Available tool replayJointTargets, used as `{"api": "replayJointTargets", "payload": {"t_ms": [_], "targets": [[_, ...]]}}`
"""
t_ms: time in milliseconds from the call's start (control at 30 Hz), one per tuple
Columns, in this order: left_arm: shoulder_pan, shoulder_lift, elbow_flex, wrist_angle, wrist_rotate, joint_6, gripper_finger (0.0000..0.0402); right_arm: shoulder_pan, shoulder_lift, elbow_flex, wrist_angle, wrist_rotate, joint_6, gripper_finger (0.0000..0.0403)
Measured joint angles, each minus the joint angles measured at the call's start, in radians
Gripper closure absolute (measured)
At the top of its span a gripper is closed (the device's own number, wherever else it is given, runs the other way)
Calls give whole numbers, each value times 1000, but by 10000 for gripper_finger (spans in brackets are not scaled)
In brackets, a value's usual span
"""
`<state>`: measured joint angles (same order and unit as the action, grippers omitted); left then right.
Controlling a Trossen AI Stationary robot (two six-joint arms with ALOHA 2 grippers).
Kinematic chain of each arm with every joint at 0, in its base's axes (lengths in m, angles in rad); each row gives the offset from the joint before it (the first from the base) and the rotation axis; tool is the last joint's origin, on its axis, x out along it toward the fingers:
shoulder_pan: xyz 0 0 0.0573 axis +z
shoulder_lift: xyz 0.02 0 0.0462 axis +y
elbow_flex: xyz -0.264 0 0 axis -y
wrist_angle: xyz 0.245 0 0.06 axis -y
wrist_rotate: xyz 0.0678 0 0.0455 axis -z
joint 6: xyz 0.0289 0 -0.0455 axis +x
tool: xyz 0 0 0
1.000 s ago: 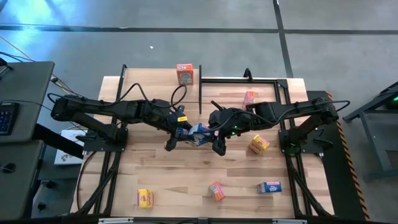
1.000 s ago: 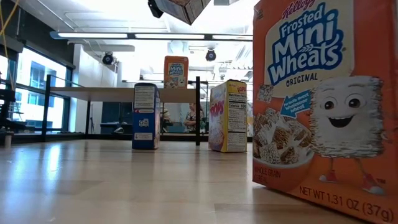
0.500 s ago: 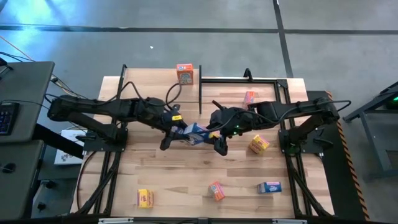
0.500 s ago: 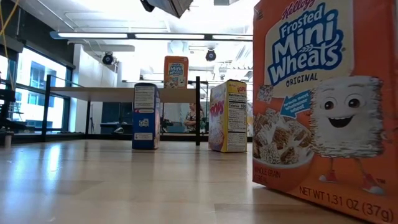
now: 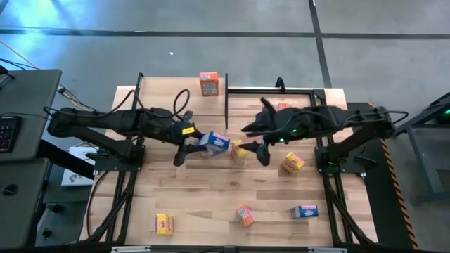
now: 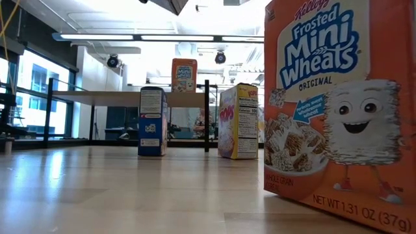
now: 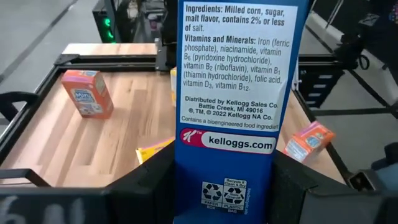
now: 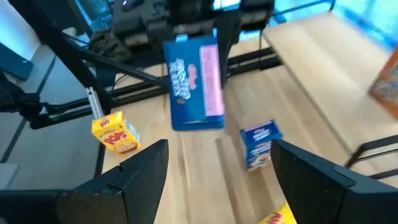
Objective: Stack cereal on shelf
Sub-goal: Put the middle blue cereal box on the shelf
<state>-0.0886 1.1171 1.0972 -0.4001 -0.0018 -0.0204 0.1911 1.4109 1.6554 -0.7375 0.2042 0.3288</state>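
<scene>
My left gripper (image 5: 199, 144) is shut on a blue cereal box (image 5: 215, 143) above the table's middle; in the left wrist view the box's (image 7: 229, 93) ingredients panel fills the frame between the fingers. My right gripper (image 5: 253, 143) is open, just right of that box, touching nothing; its own view (image 8: 224, 180) looks past its spread fingers at the held box (image 8: 193, 81). An orange box (image 5: 208, 83) stands upright on the shelf (image 5: 169, 98). Other boxes stand or lie on the table: yellow (image 5: 239, 150), yellow (image 5: 292, 163), orange (image 5: 283, 109). My left gripper pinches the blue box between its two fingers (image 7: 155, 180) at the end bearing the recycling marks (image 7: 225, 193). The fingers come level from the table's left. The box juts out ahead of them toward the right arm, lifted clear of the table.
Near the table's near edge sit a yellow box (image 5: 164, 223), an orange box (image 5: 245, 215) and a blue box (image 5: 304, 211). The low view shows a blue box (image 6: 152, 121) and a yellow box (image 6: 238, 121) upright before the shelf (image 6: 123, 97), with an orange box (image 6: 338, 104) close up.
Both grippers were at the blue box over the table's middle. My right gripper has let go and drawn back toward the table's right and far side. My left gripper has carried the box a little toward the left, and the box has turned in its hold.
</scene>
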Motion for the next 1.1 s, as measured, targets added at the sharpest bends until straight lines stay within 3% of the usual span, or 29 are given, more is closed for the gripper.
{"api": "replayJointTargets", "payload": {"t_ms": [167, 400, 733, 967, 1100], "targets": [[-3, -60, -159, 127, -11, -25, 234, 16, -66, 0, -37, 52, -27, 128], [-1, -206, -330, 270, -15, -65, 234, 90, -145, -1, -112, 228, -83, 128], [-1, -352, -382, 295, -37, -72, 234, 199, -161, -2, -256, 420, -47, 128], [-1, -365, -382, 292, -37, -72, 234, 214, -169, -2, -266, 422, -83, 128], [-1, -356, -382, 292, -37, -72, 234, 198, -171, -15, -237, 371, -123, 128]]}}
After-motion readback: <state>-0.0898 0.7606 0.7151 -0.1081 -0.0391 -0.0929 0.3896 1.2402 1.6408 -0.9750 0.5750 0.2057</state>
